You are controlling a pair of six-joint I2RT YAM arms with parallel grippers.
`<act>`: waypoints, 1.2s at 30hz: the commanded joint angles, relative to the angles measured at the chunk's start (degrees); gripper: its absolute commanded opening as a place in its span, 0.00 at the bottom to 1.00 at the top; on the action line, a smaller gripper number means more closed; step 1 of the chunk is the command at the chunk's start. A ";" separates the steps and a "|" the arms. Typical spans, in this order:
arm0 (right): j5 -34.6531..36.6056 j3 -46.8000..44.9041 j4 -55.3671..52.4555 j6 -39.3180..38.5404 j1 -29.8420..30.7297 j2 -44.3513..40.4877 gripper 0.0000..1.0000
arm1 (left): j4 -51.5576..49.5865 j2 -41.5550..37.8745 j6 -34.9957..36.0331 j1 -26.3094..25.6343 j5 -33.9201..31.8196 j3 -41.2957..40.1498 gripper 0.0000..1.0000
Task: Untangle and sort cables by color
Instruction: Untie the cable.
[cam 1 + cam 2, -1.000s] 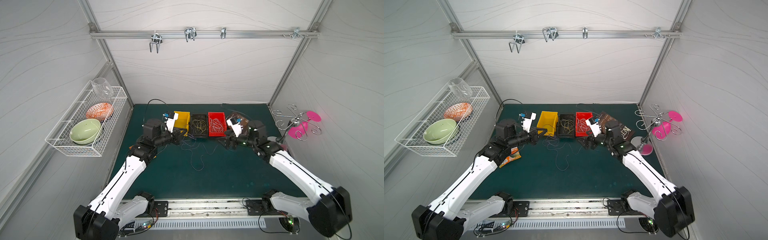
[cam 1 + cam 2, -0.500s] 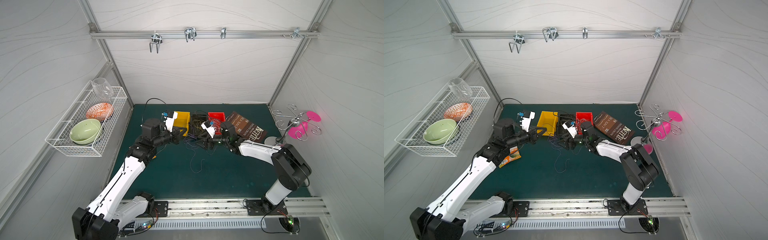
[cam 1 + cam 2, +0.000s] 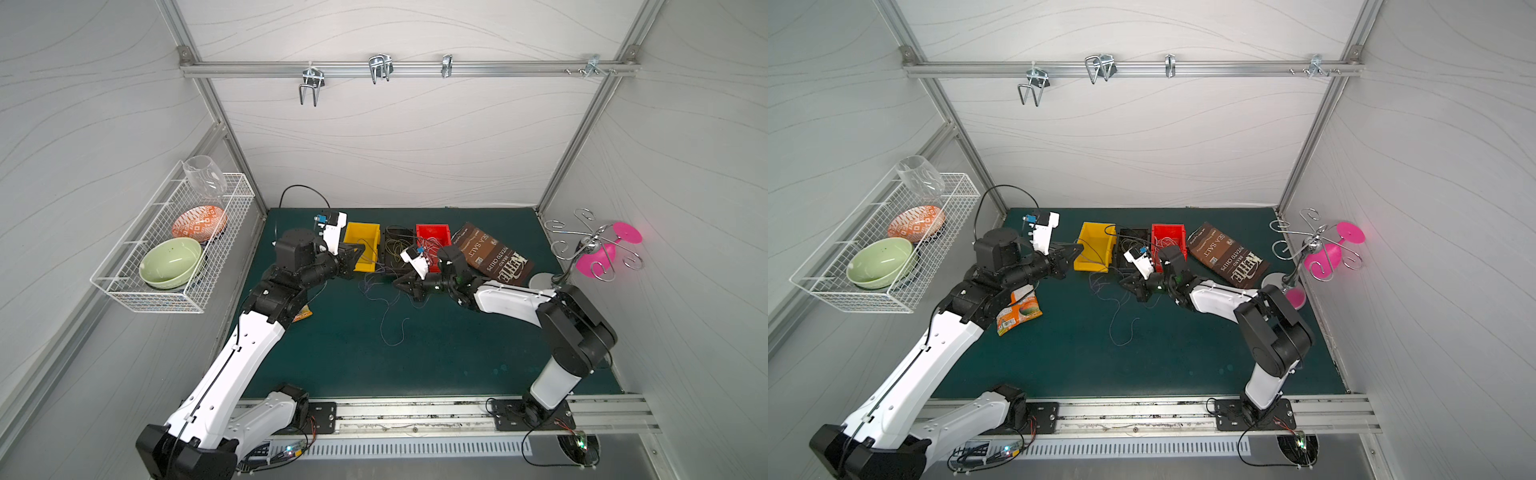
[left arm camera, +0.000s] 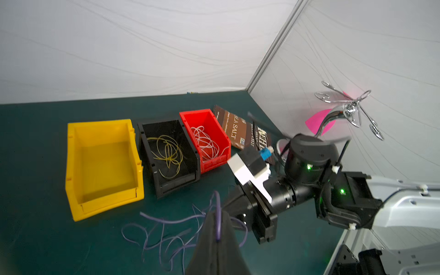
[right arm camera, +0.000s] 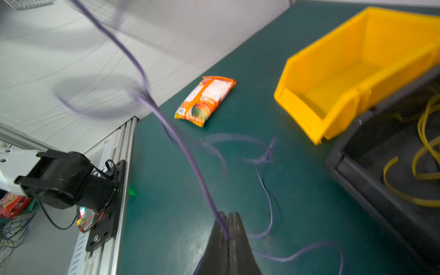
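1. We see the left gripper [image 4: 217,214] fully closed, pinching a purple cable [image 4: 218,225].
2. The right gripper [image 5: 228,214] is closed on a purple strand as well.
3. The purple tangle [image 3: 386,301] hangs in the air, just near of the bins, between the grippers.
4. The yellow cables [image 4: 167,152] are in the black bin [image 4: 176,188], and the white cables [image 4: 206,142] are in the red bin [image 4: 214,163].

The only print that reads clearly is on the brown chip bag [image 3: 492,257] [image 3: 1225,255], which lies flat near the far right corner of the bench [image 3: 415,365]. In both top views its lettering is upside down and reads "SEA SALT", "POTATO CHIPS", "BRAND" and, in large letters, "KETTLE". The left wrist view shows "SEA SALT" on the same bag; the rest is blurred. The orange snack packet [image 3: 1018,311] near the bench's left edge carries print too small to read.
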 commanded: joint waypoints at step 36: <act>14.90 -3.25 -30.51 -6.65 -8.20 -32.85 0.85 | 1.93 -1.24 2.14 0.40 -3.78 9.30 0.00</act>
